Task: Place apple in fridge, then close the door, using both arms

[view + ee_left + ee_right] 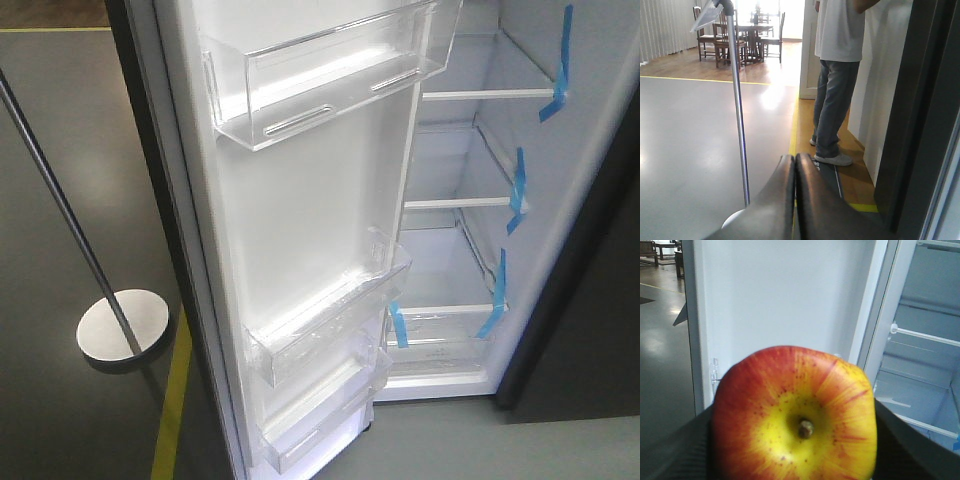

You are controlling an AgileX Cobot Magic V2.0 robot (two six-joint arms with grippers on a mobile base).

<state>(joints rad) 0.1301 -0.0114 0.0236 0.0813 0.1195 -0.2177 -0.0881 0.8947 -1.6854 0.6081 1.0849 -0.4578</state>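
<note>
A red apple with a yellow patch round its stem fills the lower right wrist view, stem toward the camera. My right gripper is shut on it, a dark finger on each side. Behind the apple is the white inner face of the door, and to the right the open fridge with its shelves. In the front view the door stands wide open with clear bins, and the fridge interior shows glass shelves and blue tape strips. Neither arm appears there. My left gripper is shut and empty, pointing out across the floor.
A metal pole on a round base stands on the grey floor left of the door; it also rises in front of the left gripper as the pole. A person stands by a yellow floor line. Dining chairs are far back.
</note>
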